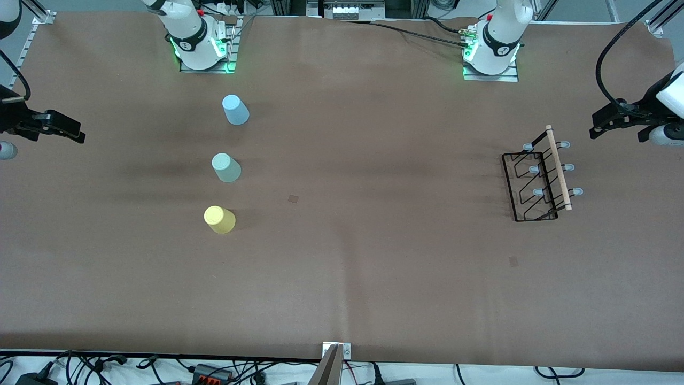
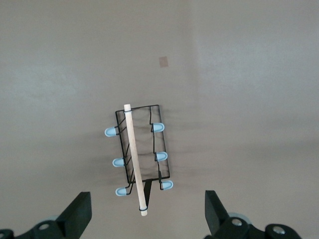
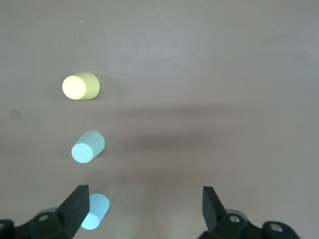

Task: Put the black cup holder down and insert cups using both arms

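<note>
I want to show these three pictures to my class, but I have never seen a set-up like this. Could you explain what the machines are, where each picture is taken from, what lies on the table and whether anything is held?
Two white jointed robot arms stand at a brown table. The wide picture looks down from across it. The other two come from cameras on the wrists.

The left gripper, open, hangs over the thin black wire cup holder with its light wooden rod. The right gripper, open, hangs over three small upside-down plastic cups: light blue cup, pale grey-green cup, yellow cup. Nothing is held.
</note>
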`<state>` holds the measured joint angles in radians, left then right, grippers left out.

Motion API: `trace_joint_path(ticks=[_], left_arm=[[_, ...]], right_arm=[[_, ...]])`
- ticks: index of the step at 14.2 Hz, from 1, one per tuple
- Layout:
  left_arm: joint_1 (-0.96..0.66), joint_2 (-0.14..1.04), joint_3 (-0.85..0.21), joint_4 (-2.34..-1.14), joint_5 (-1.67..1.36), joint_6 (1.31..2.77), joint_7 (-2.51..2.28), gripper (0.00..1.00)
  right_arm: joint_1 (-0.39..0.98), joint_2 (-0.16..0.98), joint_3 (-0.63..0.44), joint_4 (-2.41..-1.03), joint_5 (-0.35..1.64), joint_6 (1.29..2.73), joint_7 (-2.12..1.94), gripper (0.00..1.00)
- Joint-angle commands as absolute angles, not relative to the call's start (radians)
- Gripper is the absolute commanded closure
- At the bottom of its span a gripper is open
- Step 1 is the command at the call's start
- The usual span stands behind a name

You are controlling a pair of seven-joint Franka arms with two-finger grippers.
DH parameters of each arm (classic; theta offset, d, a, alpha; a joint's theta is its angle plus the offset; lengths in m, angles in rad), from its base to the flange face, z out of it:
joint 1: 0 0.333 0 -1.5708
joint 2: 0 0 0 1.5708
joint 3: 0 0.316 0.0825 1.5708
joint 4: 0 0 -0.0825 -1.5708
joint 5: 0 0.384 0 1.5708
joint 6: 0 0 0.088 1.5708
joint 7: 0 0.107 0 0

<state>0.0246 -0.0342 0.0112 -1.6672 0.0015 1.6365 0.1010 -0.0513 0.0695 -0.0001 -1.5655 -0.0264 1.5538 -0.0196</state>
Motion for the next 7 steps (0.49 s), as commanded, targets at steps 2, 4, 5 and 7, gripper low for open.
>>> trace_joint_path(ticks=[2, 4, 5, 7], left_arm=[[0.025, -0.046, 0.002, -1.663, 0.026, 1.640, 0.109, 0.00], [0.023, -0.048, -0.002, -1.663, 0.026, 1.638, 0.110, 0.00], [0.023, -0.049, -0.002, -1.664, 0.026, 1.637, 0.110, 0.00], [0.023, -0.049, -0.002, -1.663, 0.026, 1.634, 0.106, 0.00]], right_arm=[[-0.058, 0.080, -0.002, -1.540, -0.017, 1.537, -0.040, 0.00], [-0.055, 0.083, 0.000, -1.542, -0.017, 1.531, -0.040, 0.00], [-0.052, 0.083, 0.000, -1.543, -0.018, 1.528, -0.041, 0.00], [-0.051, 0.101, 0.002, -1.557, -0.020, 1.519, -0.049, 0.00]])
